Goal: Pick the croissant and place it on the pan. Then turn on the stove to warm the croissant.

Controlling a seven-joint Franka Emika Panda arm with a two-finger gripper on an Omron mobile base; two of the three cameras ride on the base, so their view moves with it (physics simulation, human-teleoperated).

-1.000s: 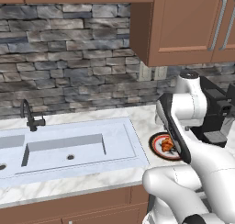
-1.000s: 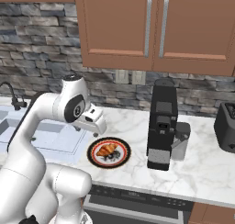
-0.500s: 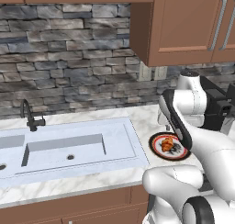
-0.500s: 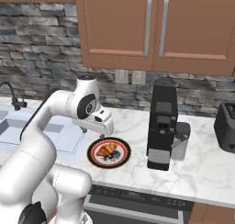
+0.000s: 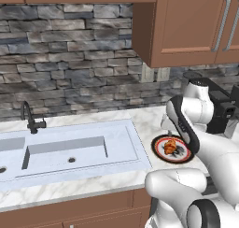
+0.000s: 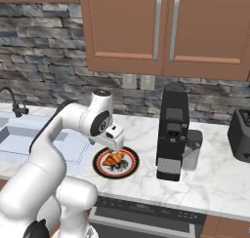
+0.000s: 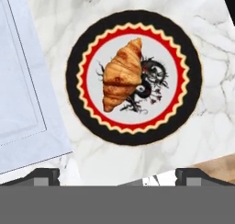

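Hand view, croissant (image 7: 121,75) on red-rimmed plate (image 7: 134,136), well beyond wide-open jaws, untouched, centred between them

White Franka arm folded forward over the marble counter (image 6: 205,178): upper links rise from the base, elbow bent, wrist turned down. Two-finger gripper (image 7: 117,172) points straight down at the counter, clear of it, nothing between the fingers. Dark fingertips (image 7: 43,173) stand wide apart, one at each bottom corner of the hand view.
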